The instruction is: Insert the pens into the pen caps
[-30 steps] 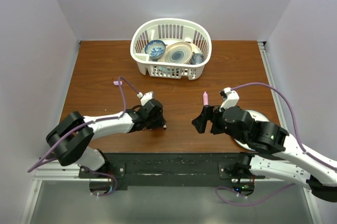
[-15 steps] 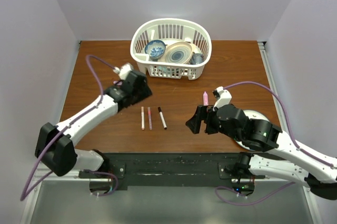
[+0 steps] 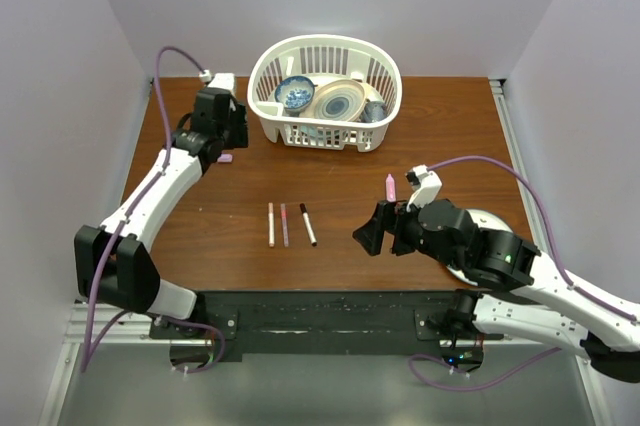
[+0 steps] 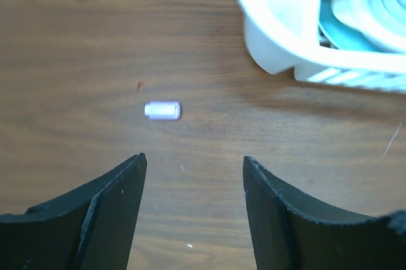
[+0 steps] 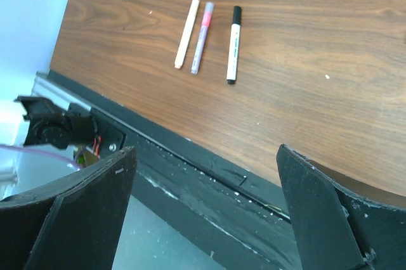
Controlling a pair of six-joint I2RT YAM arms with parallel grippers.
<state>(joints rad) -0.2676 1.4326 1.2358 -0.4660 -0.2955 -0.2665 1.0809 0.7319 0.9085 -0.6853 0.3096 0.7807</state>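
Three pens lie side by side at the table's front centre: a white one [image 3: 270, 224] [image 5: 186, 33], a dark pink one [image 3: 284, 225] [image 5: 202, 37] and a white one with black ends [image 3: 308, 225] [image 5: 233, 44]. A lilac-pink highlighter [image 3: 390, 186] lies flat beside the right wrist. One small pink pen cap [image 3: 226, 158] [image 4: 162, 111] lies on its side at the back left. My left gripper [image 3: 221, 142] [image 4: 193, 168] hovers open just short of that cap, holding nothing. My right gripper [image 3: 372, 234] [image 5: 206, 156] is wide open and empty, right of the pens, over the table top.
A white slotted basket [image 3: 268, 124] [image 4: 279, 35] with blue-patterned bowls stands at the back centre, close to the right of the cap. A white round plate [image 3: 487, 216] lies partly under the right arm. A black rail [image 5: 209, 175] runs along the table's front edge.
My left arm has swung from over the pens at the front to the back left above the pink cap, uncovering the three pens, and its jaws widened. The right arm barely moved.
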